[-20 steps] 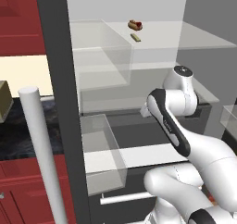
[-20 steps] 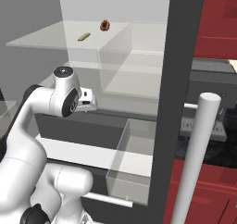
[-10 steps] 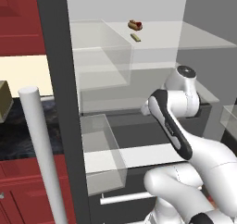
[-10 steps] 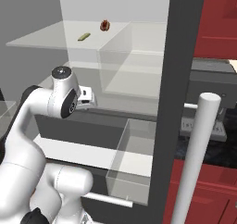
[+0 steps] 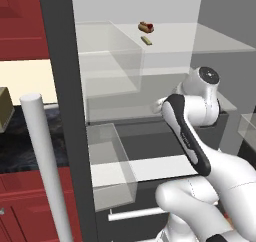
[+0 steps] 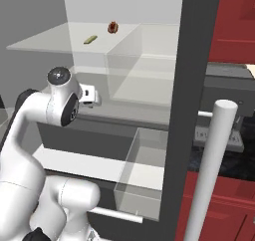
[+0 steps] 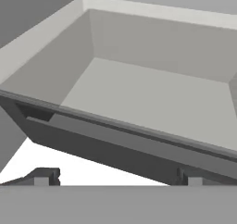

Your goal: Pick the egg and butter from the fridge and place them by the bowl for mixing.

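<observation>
The gripper (image 7: 118,177) is facing a bare fridge (image 5: 67,86) shelf with jaws wide apart, so it should be rising toward the butter (image 5: 146,40) (upper glass shelf, beside a brown-red item (image 5: 145,26)).

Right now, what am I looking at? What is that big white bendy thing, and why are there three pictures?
The big white thing is a robot arm standing in front of an open fridge. Two pictures come from cameras riding behind the arm, one to its left and one to its right, so they show the same fridge from two sides. The third camera sits on the robot's hand and looks straight ahead past its gripper, whose two little dark fingertips poke up at the bottom. They stand wide apart and hold nothing.

High up on a glass shelf lie a thin yellowish stick, the butter, and a brown-red lumpy item just behind it. The long grey pole is the fridge door's handle.
</observation>
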{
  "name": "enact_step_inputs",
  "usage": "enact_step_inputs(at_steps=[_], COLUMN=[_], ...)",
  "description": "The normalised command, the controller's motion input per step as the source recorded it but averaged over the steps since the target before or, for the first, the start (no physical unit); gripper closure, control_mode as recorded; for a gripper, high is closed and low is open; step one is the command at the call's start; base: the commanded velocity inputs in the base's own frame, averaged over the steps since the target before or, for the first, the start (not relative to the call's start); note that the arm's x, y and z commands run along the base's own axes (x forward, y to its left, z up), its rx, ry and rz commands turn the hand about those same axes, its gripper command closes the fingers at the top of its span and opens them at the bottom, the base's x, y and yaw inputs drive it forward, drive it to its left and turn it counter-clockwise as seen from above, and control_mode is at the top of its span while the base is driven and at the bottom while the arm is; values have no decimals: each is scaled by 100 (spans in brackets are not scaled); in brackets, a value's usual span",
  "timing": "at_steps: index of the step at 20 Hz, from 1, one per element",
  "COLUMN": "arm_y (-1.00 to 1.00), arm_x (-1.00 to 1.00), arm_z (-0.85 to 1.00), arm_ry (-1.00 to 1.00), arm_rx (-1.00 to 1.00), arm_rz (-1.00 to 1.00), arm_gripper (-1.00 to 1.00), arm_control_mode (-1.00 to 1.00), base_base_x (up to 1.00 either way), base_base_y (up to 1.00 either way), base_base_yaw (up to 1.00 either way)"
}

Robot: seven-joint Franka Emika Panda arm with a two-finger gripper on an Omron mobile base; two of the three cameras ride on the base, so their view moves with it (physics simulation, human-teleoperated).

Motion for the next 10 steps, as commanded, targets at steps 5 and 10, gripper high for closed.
enact_step_inputs(at_steps=[5,10], arm_y=[4,0], arm_x=[9,1], arm_z=[62,67], arm_ry=[0,-5], arm_rx=[4,3], arm_rz=[-5,-9], arm_gripper=[-100,-100], arm_control_mode=[-100,-100], base_base_x=[0,0], base_base_y=[0,0], base_base_yaw=[0,0])
